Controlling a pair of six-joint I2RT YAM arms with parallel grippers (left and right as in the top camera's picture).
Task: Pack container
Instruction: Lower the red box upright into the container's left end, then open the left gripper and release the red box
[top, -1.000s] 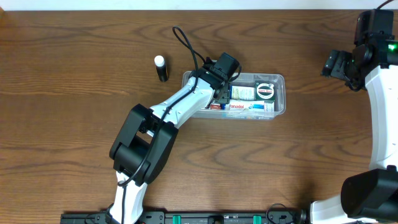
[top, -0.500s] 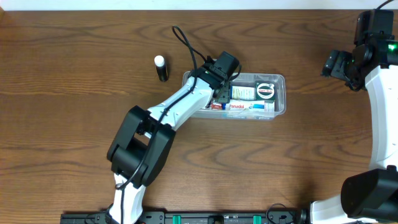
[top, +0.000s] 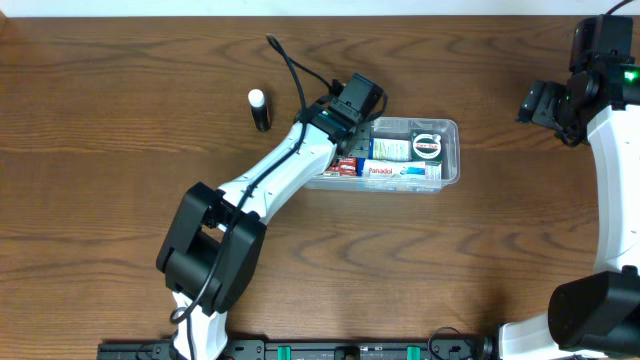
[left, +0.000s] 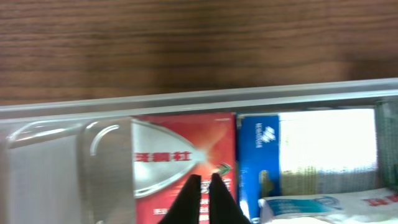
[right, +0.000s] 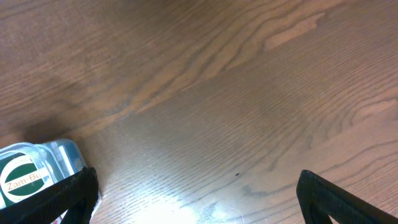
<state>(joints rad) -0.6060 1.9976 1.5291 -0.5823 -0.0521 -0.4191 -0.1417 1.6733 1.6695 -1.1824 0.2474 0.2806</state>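
Your left pincer (left: 204, 186) shut tight, empty, tips over red box (left: 185, 155) inside container (top: 455, 160) at middle of bench (top: 120, 200). Your right pincer (right: 199, 199) wide open, empty, well apart.

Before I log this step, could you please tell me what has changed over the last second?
The left hand has snapped shut on nothing, its tips together above the red box at the left end of the container. Its arm's elbow has swung toward the left and the near edge. The container, its contents, the white-capped tube and the open right hand have not moved.
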